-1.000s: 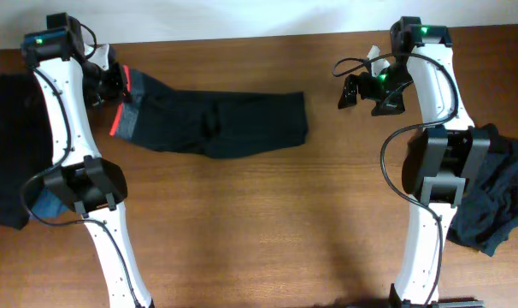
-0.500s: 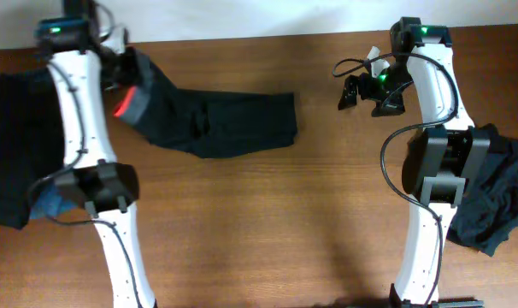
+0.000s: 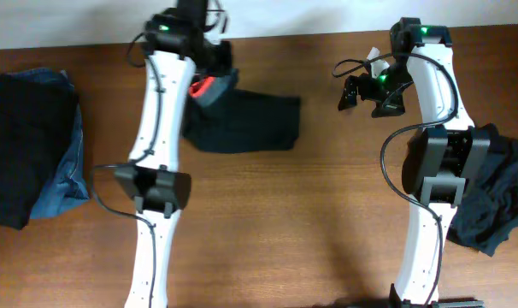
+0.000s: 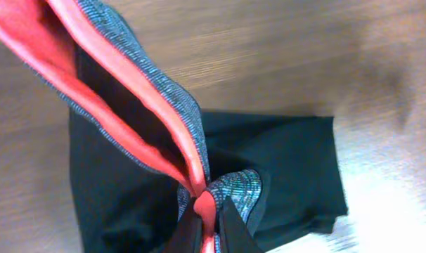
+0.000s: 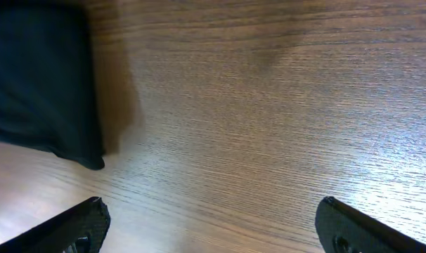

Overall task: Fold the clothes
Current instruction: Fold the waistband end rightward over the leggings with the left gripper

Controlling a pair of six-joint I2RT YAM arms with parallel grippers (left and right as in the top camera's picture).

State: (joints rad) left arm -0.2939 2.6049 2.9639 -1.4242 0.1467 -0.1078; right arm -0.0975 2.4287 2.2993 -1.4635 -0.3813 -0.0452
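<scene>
The black trousers [image 3: 255,124] lie at the back middle of the table, doubled over on themselves. My left gripper [image 3: 209,79] is shut on their grey waistband [image 3: 206,89] and holds it lifted above the legs. The left wrist view has the gripper [image 4: 211,226] pinching the heathered grey band [image 4: 167,102], its red inner side [image 4: 93,60] gaping open above the black cloth [image 4: 283,169]. My right gripper [image 3: 362,91] hangs open to the right of the trousers. In its own view the gripper [image 5: 216,225] has bare wood between its fingers and the black cloth [image 5: 37,77] at upper left.
A stack of dark clothes on blue denim [image 3: 28,150] sits at the left edge. A loose heap of dark garments [image 3: 498,201] lies at the right edge beside the right arm's base. The table's back edge runs just behind both grippers.
My left gripper has carried the waistband to the right, over the legs, so the trousers now lie shorter. The left stack is uncovered. The right arm has not moved.
</scene>
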